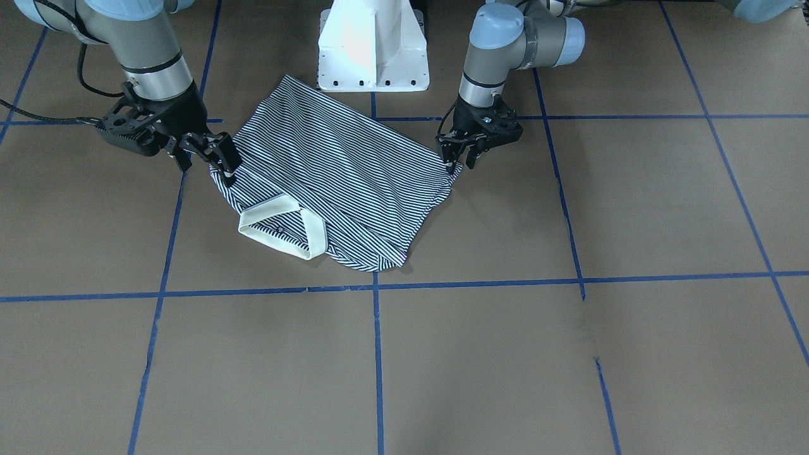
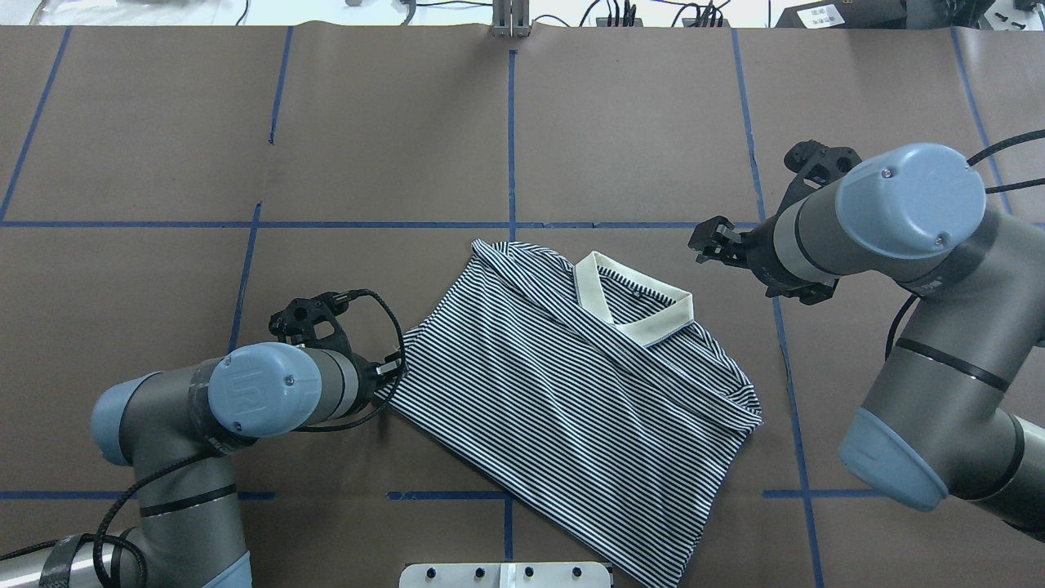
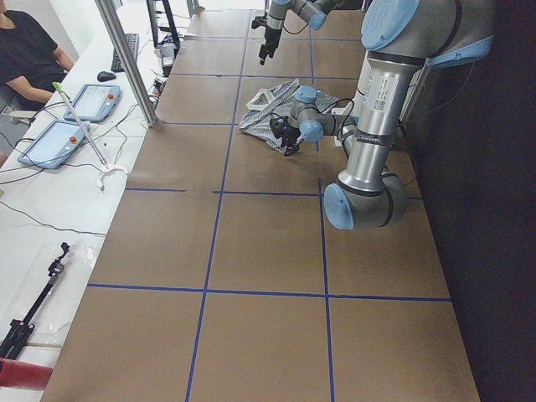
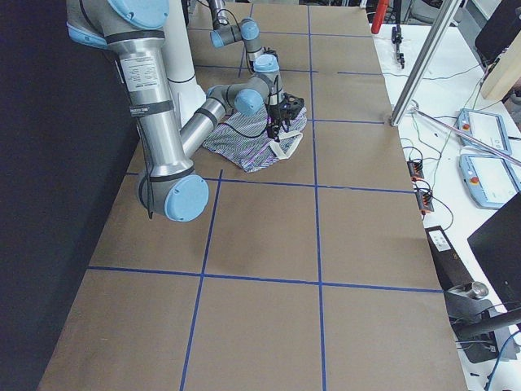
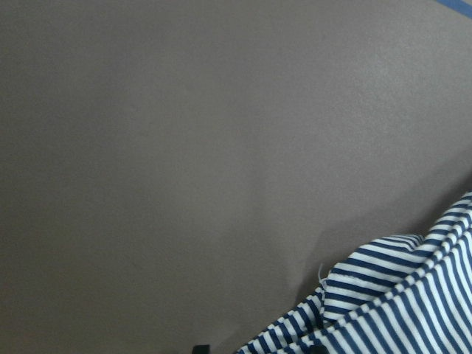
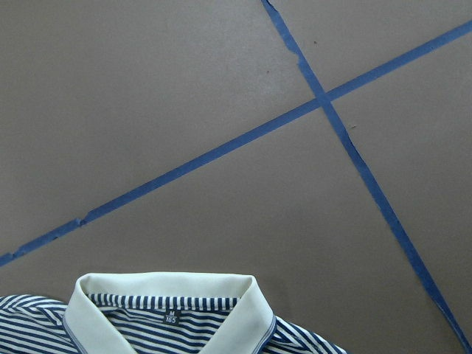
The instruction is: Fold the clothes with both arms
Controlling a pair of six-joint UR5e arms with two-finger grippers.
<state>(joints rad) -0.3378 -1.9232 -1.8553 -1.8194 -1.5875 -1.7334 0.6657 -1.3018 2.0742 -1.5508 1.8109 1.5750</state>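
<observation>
The striped polo shirt (image 1: 341, 164) lies partly folded on the brown table, cream collar (image 1: 281, 227) turned away from the robot. It also shows in the overhead view (image 2: 571, 384). My left gripper (image 1: 459, 163) is low at the shirt's side corner (image 2: 404, 359). Its fingers stand a little apart and striped cloth (image 5: 398, 302) reaches up to them in the left wrist view. My right gripper (image 1: 205, 158) is open and empty. It hovers above the table just beside the collar end (image 2: 709, 243). The right wrist view looks down on the collar (image 6: 169, 287).
The white pedestal base (image 1: 373, 50) stands right behind the shirt's hem. Blue tape lines (image 1: 379, 284) cross the brown table. In the exterior left view, tablets (image 3: 59, 138) and a seated person (image 3: 29, 50) are beyond the table's far edge.
</observation>
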